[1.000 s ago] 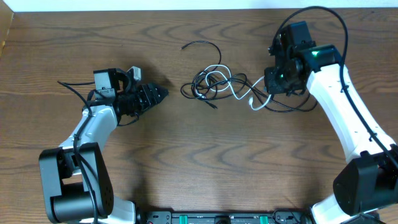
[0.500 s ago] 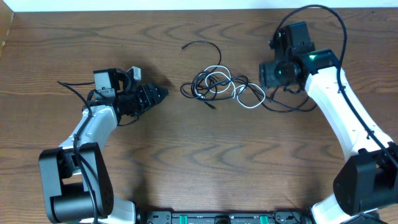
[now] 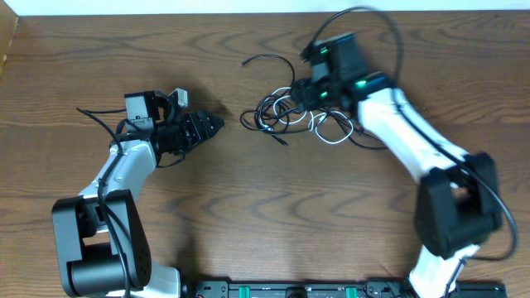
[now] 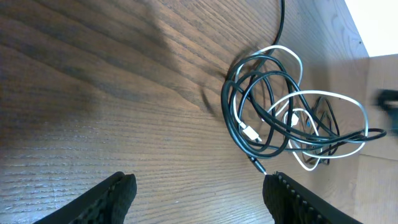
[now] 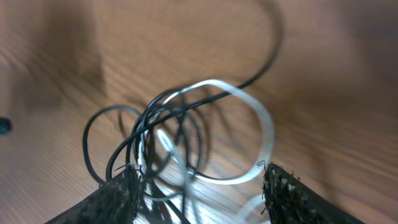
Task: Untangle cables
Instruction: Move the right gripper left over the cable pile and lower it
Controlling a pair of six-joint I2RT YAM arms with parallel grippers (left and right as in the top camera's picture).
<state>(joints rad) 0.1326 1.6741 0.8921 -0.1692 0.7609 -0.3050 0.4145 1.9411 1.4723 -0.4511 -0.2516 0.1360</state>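
The cables (image 3: 286,110) lie in a tangle at the table's middle: black loops wound together with one white cord (image 3: 328,135). The left wrist view shows the same tangle (image 4: 273,118) ahead and to the right of my left gripper (image 4: 199,193). That gripper (image 3: 215,126) is open and empty, a short way left of the pile. My right gripper (image 3: 313,89) hovers over the tangle's right side. In its blurred wrist view the right gripper (image 5: 199,190) is open, with black loops and the white loop (image 5: 264,127) showing between and beyond the fingers; nothing is pinched.
A loose black cable end (image 3: 267,59) curls away behind the tangle toward the far edge. The arms' own thick black wires (image 3: 95,114) arc above the right arm (image 3: 364,12) and lie beside the left arm.
The right gripper has opened and swung left, from the tangle's right side to over it. The white cord's right end has drawn back toward the pile. The left arm has stayed still.
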